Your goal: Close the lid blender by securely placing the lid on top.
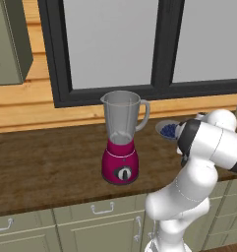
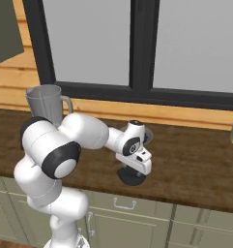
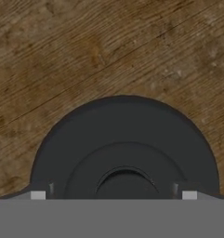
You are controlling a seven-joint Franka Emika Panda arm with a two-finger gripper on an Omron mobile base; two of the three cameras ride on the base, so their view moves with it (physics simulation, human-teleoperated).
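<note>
Bench (image 1: 46, 157): dark wood-grain top running under the window, pale cabinet fronts below; it carries everything here.
Blender (image 1: 121, 140): stands upright on the bench, magenta base with dial facing forward, clear grey jar with its handle to the right. The jar mouth is uncovered, so the task's main step is not yet done.
Bowl of blueberries (image 1: 167, 130): on the bench behind the arm's elbow, right of the blender and apart from it.
Lid (image 2: 131, 176): black round cap lying flat on the bench near the front edge, well to the right of the blender. In the hand view it sits directly under the hand, raised centre knob between the two fingertips.
Claw (image 2: 133, 170): pointed straight down over the lid, jaws spread wide, one tip at either side of the knob; it has hold of nothing yet.
Step in hand: by my reading, the pickup of the lid.
Doing it well: keep the claw centred on the knob and vertical, settle low enough that the pads meet the knob's sides and not its top, then close evenly so the lid neither slides nor tips. Lift straight up, level, high enough to clear the jar rim before crossing left.
Risk: an off-centre pinch could tilt the lid and spoil seating on the jar.
</note>
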